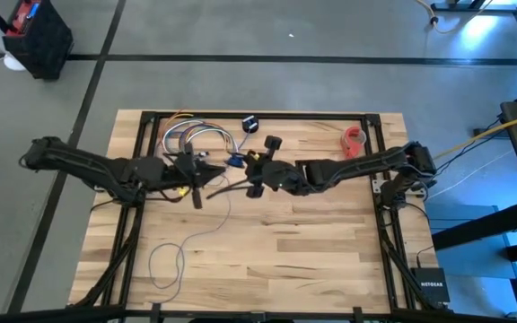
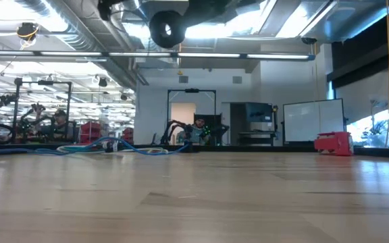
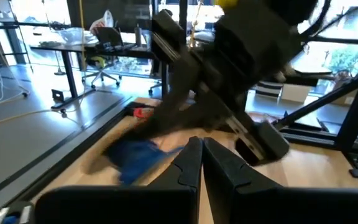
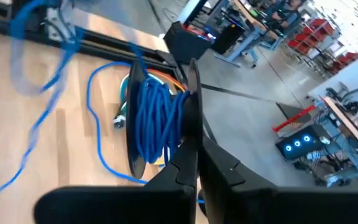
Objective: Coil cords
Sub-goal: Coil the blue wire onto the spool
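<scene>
The cord is thin and bluish. Several of its turns form a coil (image 4: 157, 121) right beside my right gripper (image 4: 193, 65), which is shut and held above the table's middle (image 1: 251, 178). A dark rounded rim (image 4: 129, 124) stands against the coil's other side. From the coil a slack length (image 1: 206, 224) drops and lies in loose loops (image 1: 164, 265) on the near left of the table. My left gripper (image 3: 201, 146) is shut, level, just left of the right one (image 1: 206, 181). A blurred blue patch (image 3: 135, 158) shows beside its fingers; whether they touch the cord I cannot tell. My right gripper holds the near dark rim of the coil's spool in its fingertips, with the turns just beyond them. The turns are wound on the spool, neither pinched between the fingers nor looped round them. The coil is lifted clear; the cord's remaining length trails slack to the table.
At the far left lies a bundle of multicoloured looped wires (image 1: 191, 139). Two small black pieces (image 1: 249, 123) (image 1: 272, 142) lie at the far middle, and a red roll (image 1: 355, 139) at the far right. The near half of the wooden table (image 1: 312, 260) holds only the cord's loops.
</scene>
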Action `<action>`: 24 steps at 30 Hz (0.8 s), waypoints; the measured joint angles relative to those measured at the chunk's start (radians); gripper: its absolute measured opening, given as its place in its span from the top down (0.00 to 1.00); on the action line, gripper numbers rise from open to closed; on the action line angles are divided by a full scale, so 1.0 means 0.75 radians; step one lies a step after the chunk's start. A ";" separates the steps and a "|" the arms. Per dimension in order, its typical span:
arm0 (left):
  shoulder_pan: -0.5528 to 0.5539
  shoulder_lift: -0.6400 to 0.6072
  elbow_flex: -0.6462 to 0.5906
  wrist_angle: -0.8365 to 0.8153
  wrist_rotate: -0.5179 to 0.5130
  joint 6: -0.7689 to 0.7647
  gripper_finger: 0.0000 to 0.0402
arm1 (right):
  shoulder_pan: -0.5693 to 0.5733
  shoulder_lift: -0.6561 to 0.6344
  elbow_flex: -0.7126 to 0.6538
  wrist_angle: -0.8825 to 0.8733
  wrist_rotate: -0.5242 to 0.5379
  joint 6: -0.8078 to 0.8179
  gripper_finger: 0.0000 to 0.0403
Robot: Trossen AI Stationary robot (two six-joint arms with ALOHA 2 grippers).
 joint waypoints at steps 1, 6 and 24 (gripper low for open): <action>-0.003 0.028 0.000 0.022 0.000 0.001 0.99 | -0.006 0.000 0.000 0.008 -0.001 0.009 0.98; -0.004 0.164 0.001 0.200 0.000 0.036 0.99 | -0.011 0.000 -0.001 0.110 -0.051 0.026 0.98; 0.004 0.322 0.007 0.364 0.015 0.111 0.99 | -0.009 -0.097 -0.004 0.354 -0.219 0.062 0.98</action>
